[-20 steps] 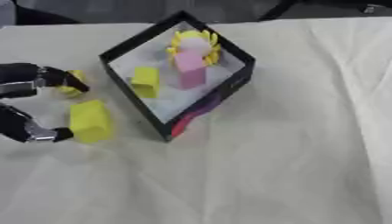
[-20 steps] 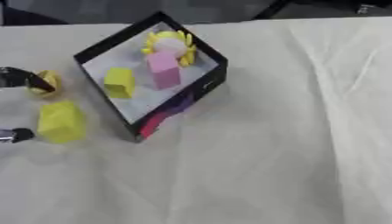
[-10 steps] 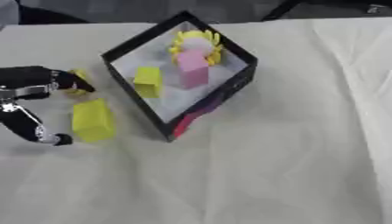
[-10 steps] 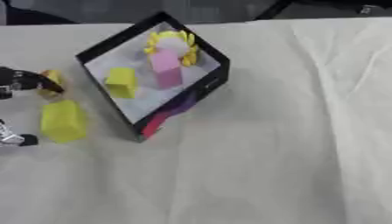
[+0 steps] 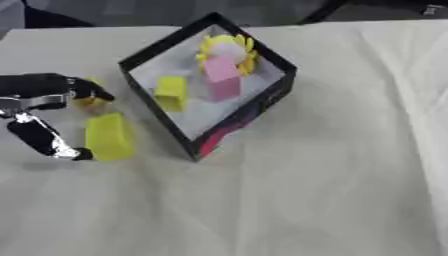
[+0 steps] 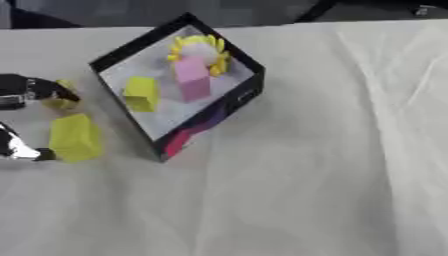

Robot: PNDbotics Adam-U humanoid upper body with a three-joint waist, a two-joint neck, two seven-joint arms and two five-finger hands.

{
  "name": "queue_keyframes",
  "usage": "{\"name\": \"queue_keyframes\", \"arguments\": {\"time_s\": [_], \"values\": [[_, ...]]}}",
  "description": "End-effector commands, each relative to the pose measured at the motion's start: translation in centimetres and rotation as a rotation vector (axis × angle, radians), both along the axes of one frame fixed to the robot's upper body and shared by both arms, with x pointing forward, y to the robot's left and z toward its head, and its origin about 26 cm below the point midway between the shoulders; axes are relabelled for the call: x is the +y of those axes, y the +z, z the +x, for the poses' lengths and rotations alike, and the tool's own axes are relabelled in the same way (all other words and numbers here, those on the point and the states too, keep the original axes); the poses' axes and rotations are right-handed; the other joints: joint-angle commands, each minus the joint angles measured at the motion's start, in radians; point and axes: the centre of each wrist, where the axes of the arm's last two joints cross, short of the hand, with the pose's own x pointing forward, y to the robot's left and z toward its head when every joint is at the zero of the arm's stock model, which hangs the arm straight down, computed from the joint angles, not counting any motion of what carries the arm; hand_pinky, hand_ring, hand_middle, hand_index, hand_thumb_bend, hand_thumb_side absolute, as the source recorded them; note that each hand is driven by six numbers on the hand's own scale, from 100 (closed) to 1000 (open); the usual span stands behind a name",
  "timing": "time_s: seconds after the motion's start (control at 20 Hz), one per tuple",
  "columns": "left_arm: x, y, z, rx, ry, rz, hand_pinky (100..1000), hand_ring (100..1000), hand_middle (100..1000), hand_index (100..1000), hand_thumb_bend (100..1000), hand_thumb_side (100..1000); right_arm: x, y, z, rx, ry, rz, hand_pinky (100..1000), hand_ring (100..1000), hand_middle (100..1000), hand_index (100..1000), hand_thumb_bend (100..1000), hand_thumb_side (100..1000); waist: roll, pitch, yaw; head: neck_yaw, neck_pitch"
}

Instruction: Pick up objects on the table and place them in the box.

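Reaching in from nine o'clock, the left hand (image 5: 39,107) spreads round a yellow block (image 5: 108,136) lying on the cloth-covered table (image 5: 332,165) just outside the black box (image 5: 254,107). Its upper fingers (image 5: 83,90) curve over a small yellow piece (image 5: 90,101) at the block's twelve o'clock, and a lower finger or thumb tip (image 5: 70,152) sits by the block's eight o'clock corner. Whether any tip truly touches the block I cannot tell; the hand looks parted rather than closed round it.

The box stands turned like a diamond at the table's eleven o'clock. Inside are a pink block (image 5: 222,77) near the middle, a yellow flower-shaped thing (image 5: 229,47) with a pale centre at its twelve o'clock, and a smaller yellow block (image 5: 171,92) at its nine o'clock.

The left eye view shows most of the hand, with silver at the wrist; the right eye view cuts it off at the edge, leaving only fingertips. The right hand shows in neither view.
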Motion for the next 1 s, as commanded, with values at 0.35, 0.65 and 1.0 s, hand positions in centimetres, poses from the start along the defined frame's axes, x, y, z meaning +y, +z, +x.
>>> {"name": "queue_keyframes", "arguments": {"time_s": [0.35,0.65,1.0], "values": [[0.1,0.6,1.0,-0.045,0.038,0.036,982,968,875,965,564,440,-0.2,1.2,-0.2,-0.022,-0.005,-0.027,971,732,644,815,100,545,0.017,-0.008,-0.001,0.021,-0.002],[0.1,0.0,1.8,-0.051,0.06,0.043,982,969,876,956,570,447,-0.1,1.2,-0.2,-0.017,0.0,-0.031,973,733,645,816,100,546,0.021,-0.006,-0.005,0.033,-0.004],[-0.3,-0.9,2.3,0.001,0.044,0.077,979,967,875,913,545,517,-0.1,1.2,-0.1,-0.009,-0.001,-0.035,973,733,645,816,100,548,0.023,-0.005,-0.007,0.036,0.003]]}}
